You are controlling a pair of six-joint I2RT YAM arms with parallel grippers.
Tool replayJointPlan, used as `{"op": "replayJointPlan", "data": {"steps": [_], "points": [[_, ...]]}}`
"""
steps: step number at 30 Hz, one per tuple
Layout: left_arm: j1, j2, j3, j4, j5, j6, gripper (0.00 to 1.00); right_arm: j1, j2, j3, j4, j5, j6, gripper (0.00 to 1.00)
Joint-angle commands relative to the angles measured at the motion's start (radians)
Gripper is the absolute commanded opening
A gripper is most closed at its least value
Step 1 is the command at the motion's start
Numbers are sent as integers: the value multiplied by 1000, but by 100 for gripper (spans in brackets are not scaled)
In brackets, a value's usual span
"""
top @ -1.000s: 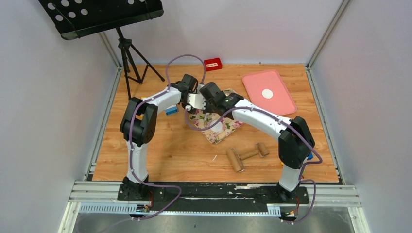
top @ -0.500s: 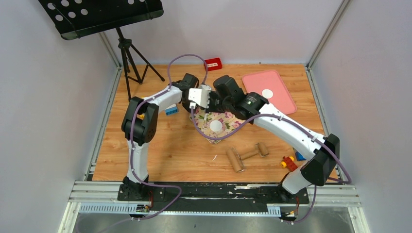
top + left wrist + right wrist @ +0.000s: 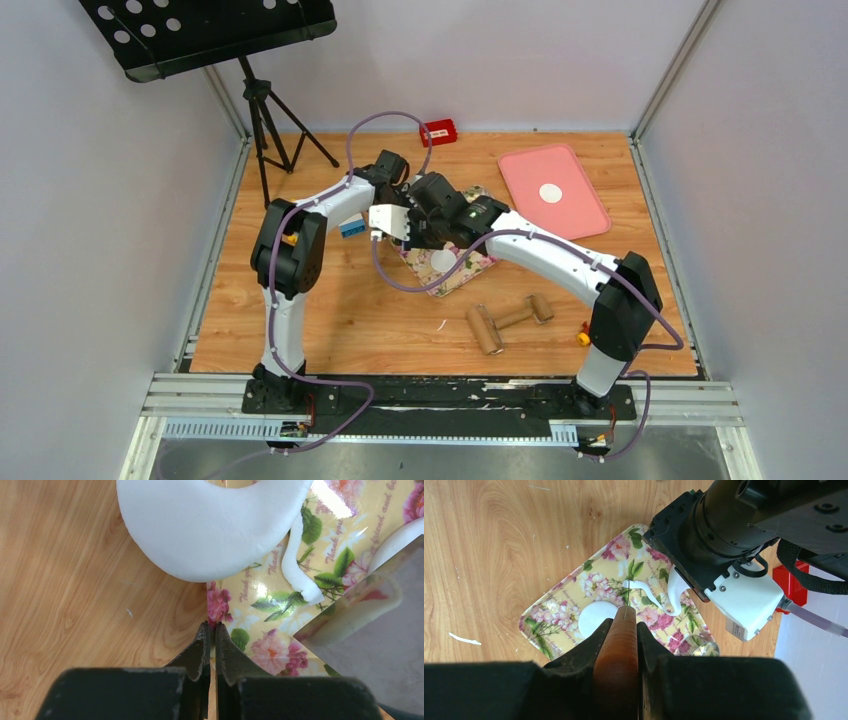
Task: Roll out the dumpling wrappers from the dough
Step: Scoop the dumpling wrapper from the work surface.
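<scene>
**doughnoob:** So where's the dough? And what are the two sets of jaws doing?

**rollerfan:** Both arms meet over the yellow floral-print rectangular tray (image 3: 549, 617), roughly mid-bench (image 3: 350, 310). Two bits of dough are on it. One is a thin flat round white wrapper (image 3: 596, 617). The other is the irregular soft white dough scrap (image 3: 210, 525), at about 2 o'clock from that wrapper in the right wrist view. In the left wrist view the scrap's fat lobe overlaps the tray's edge, partly over bare wood.

**doughnoob:** Left jaws?

**rollerfan:** Pressed together with nothing between them. Their tips are right at the tray's edge, and the scrap is at their 12 o'clock. Can't tell if they touch the tray.

**doughnoob:** And the right?

**rollerfan:** The right jaws are pinching a brown wooden-handled tool (image 3: 617, 645) with a thin metal tip. That tip points toward the scrap's skinny tail, with the wrapper just off at 8 o'clock.

**doughnoob:** Anything else around?

**rollerfan:** A small shiny metal ring (image 3: 701, 650) sits at the tray's edge, about 4 o'clock from the wrapper. From above, a pink rectangular plastic tray (image 3: 580, 200) lies at 2 o'clock from the floral one, with a second white round wrapper (image 3: 551, 193) on it. A wooden T-shaped rolling pin (image 3: 515, 318) lies at 5 o'clock. A small red box (image 3: 438, 132) is at 12 o'clock by the back wall. A white-and-blue block (image 3: 352, 227) sits at 9 o'clock, tucked beside the left arm.
</scene>
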Motion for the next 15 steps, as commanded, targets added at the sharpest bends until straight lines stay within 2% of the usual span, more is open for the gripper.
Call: {"op": "replayJointPlan", "data": {"steps": [1, 8, 15], "points": [[-2, 13, 38, 11, 35, 57, 0, -2, 3, 17, 53, -17, -7, 0], [-1, 14, 36, 9, 38, 62, 0, -2, -47, -29, 50, -45, -44, 0], [-1, 37, 80, -23, 47, 90, 0, -18, -97, -64, 35, -67, -170, 0]]}}
